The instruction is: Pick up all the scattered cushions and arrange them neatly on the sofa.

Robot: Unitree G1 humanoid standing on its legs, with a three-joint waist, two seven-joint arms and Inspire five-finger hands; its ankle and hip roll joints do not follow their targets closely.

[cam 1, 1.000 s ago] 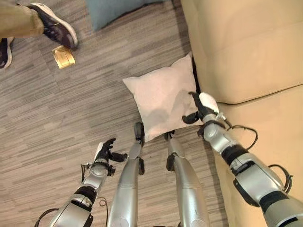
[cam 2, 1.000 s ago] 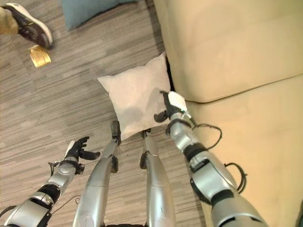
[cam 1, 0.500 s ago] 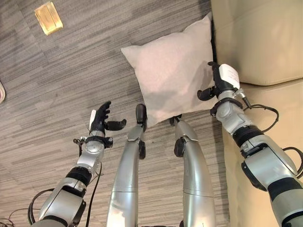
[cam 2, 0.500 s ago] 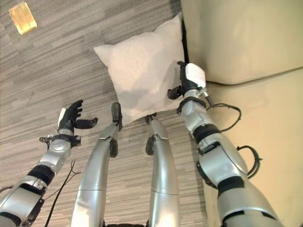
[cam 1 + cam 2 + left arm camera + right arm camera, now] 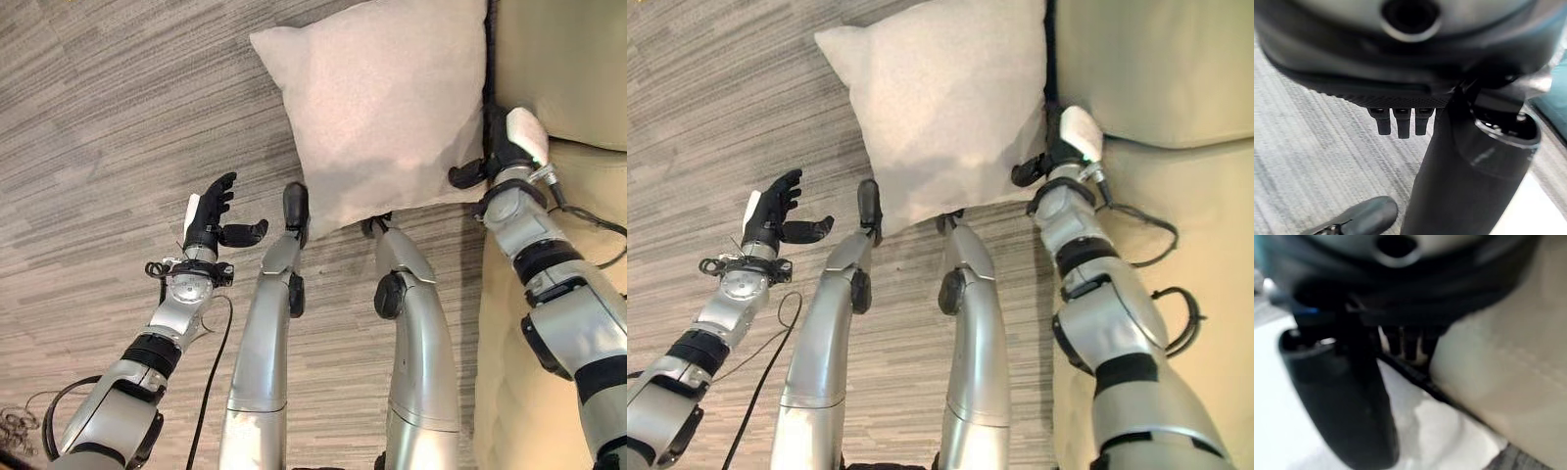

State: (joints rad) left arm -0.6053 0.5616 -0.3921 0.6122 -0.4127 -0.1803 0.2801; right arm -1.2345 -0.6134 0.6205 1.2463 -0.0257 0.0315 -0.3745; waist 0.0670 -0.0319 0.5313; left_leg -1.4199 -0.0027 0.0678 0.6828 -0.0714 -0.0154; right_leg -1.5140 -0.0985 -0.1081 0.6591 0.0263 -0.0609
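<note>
Since a second ago my head camera has tipped downward, so the whole scene has slid: the person's shoe and the small gold square on the floor have passed out of view, and the cushion (image 5: 387, 98) now sits high in the picture. Against the cushion itself, my right hand (image 5: 500, 147) has come down closer, at the cushion's right edge where it meets the sofa (image 5: 568, 69).

The cushion is a square, off-white pillow of plain, finely woven cloth, plump in the middle with pointed corners. It lies on the floor (image 5: 108, 147), slightly askew, its right edge up against the sofa's base. The floor is carpet in thin grey and brown streaks. The sofa is smooth tan upholstery with rounded edges and a dark seam between its sections.

In my right wrist view the thumb (image 5: 1347, 396) lies over the white cloth while the fingers (image 5: 1410, 345) reach down into the dark gap between cushion and sofa; I cannot tell whether they have closed on the cloth.

My left hand (image 5: 211, 217) hovers above the carpet, well apart from the cushion, fingers loosely spread and holding nothing, thumb out to the side.
</note>
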